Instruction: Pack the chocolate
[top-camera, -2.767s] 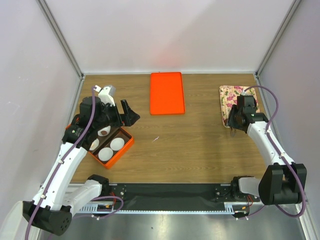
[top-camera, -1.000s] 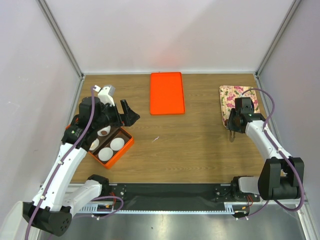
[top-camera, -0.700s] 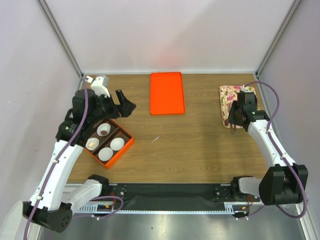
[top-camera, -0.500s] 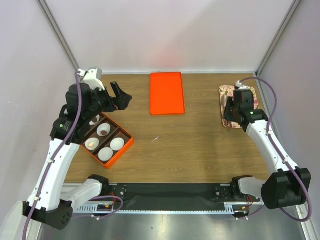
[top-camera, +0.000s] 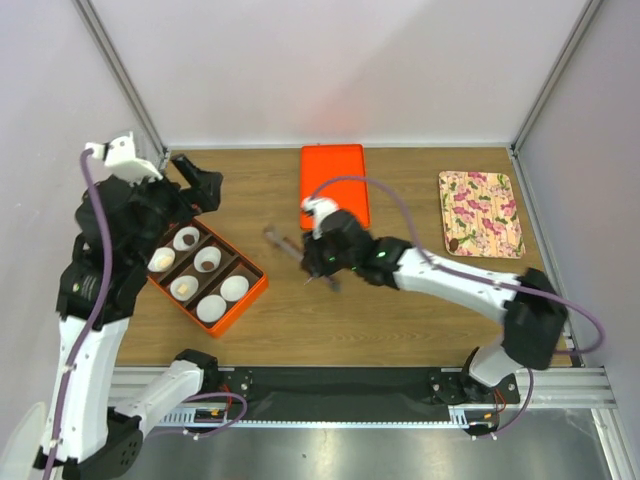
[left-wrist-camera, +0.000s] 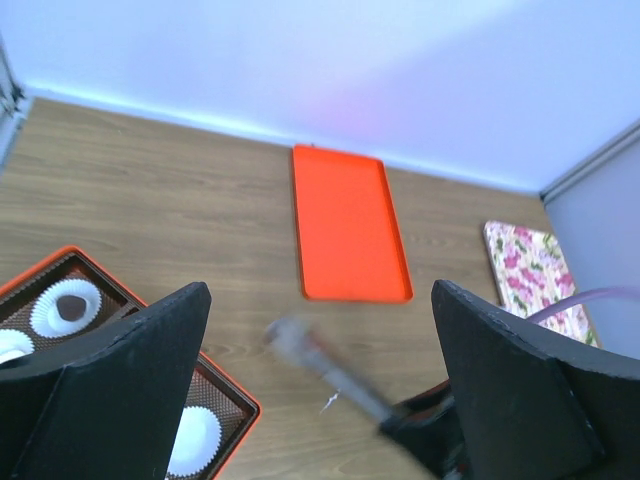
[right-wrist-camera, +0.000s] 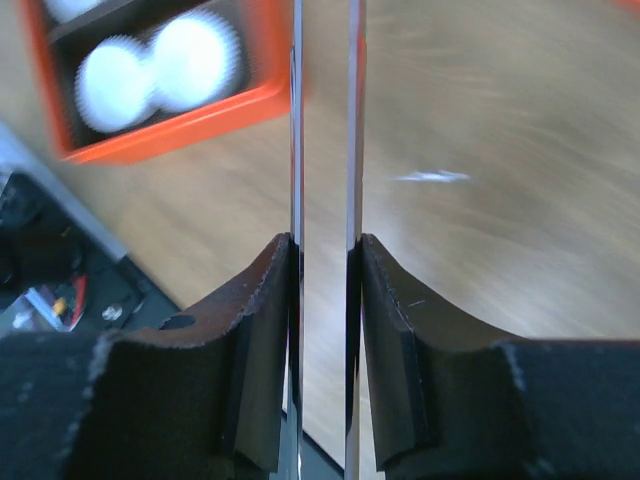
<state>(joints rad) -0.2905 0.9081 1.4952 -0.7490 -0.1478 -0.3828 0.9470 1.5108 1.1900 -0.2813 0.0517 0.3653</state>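
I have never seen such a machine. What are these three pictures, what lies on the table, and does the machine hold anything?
These are two robot arms, each ending in a two-finger claw. One picture looks down from above; the other two come from cameras on the wrists. On the wooden table lie an orange box with white paper cups, some holding chocolate, a flat orange tray, and a floral plate. The right claw grips metal tongs; the left claw is open and empty.

Wide-open left hand (left-wrist-camera: 320, 300) raised; right hand (right-wrist-camera: 325, 250), stretched leftward, clamps tweezers (right-wrist-camera: 296, 120).
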